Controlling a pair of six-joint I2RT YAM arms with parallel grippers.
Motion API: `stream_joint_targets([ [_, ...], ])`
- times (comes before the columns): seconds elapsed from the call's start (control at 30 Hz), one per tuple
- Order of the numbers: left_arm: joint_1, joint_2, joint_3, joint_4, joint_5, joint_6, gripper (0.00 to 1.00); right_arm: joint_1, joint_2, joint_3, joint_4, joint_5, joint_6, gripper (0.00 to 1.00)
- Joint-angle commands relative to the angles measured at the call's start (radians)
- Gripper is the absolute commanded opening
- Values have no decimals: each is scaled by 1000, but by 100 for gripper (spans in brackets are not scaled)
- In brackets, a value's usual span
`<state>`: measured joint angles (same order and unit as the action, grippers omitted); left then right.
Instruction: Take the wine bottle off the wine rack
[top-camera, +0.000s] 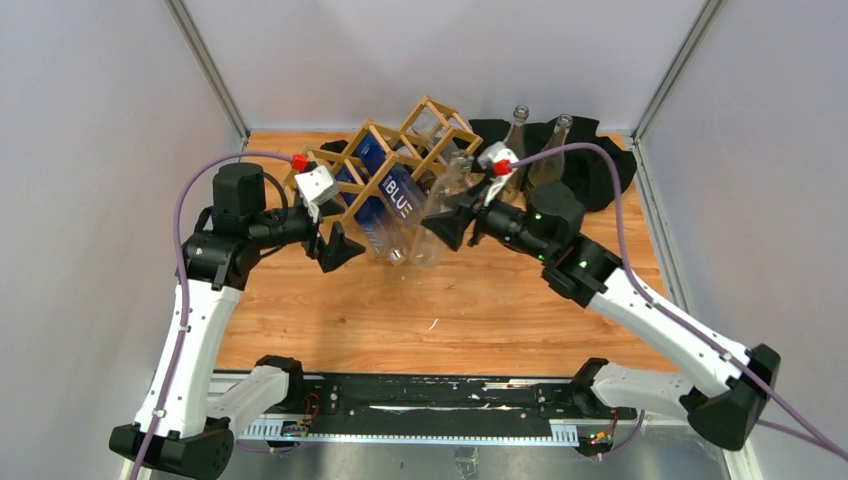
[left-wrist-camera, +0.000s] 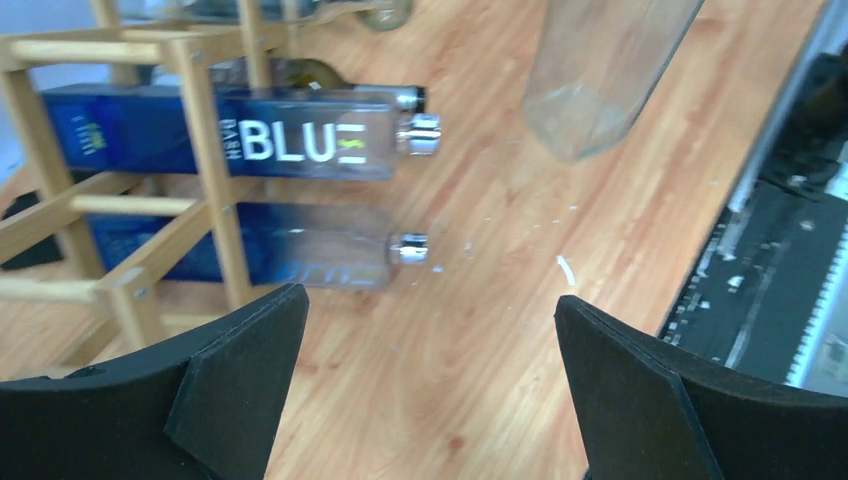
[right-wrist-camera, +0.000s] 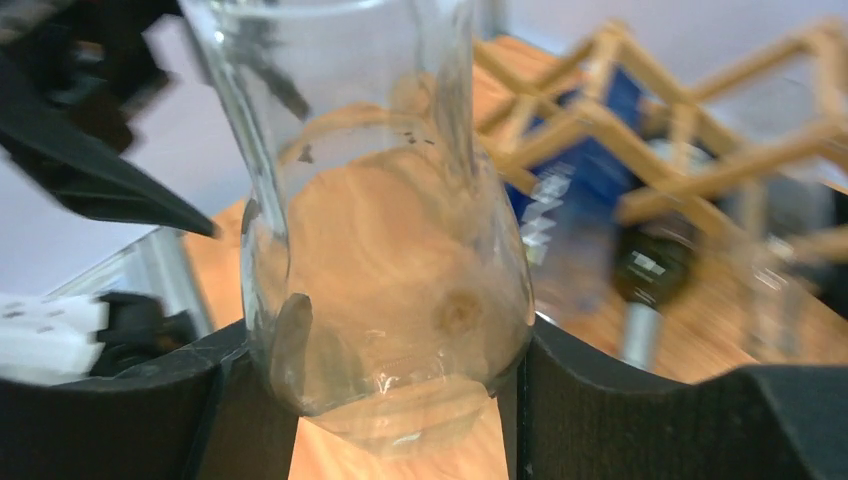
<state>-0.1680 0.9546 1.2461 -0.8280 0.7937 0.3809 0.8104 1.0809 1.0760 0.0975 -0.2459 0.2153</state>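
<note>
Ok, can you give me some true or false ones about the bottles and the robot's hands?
1. The right hand grips a clear bottle. True.
2. The left hand holds a blue bottle. False: it is open and empty.
3. Blue bottles lie in the wine rack. True.
4. The two bottles at the back lie flat. False: they stand upright.

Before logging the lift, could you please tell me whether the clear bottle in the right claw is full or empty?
Empty: the clear bottle, gripped by the right claw, shows only wood grain through its glass.
</note>
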Motion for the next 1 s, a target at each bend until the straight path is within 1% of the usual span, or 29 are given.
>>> stream_joint_targets([
  [0.0, -5, 28, 57, -32, -210, 25, 100, -140, -108, -102, -36, 145, -26, 0],
  [0.1, -5, 27, 50, -12, -258, 40, 100, -213, -136, -154, -53, 233, -55, 0],
  [0.2, -5, 16, 27, 21, -282, 43, 100, -265, -119, -178, -55, 322, -88, 0],
  [0.3, -5, 15, 17, 27, -292, 55, 100, -314, -82, -195, -25, 345, -91, 0],
  [0.43, -5, 15, 7, 27, -307, 72, 100, -357, -6, -219, 64, 379, -98, 0],
  [0.57, -5, 16, 5, 30, -301, 75, 100, -388, 89, -231, 198, 410, -100, 0],
  [0.83, -5, 32, 13, 41, -297, 61, 100, -402, 289, -218, 409, 478, -140, 0],
  [0.97, -5, 33, 11, 43, -297, 68, 100, -408, 365, -204, 463, 500, -145, 0],
])
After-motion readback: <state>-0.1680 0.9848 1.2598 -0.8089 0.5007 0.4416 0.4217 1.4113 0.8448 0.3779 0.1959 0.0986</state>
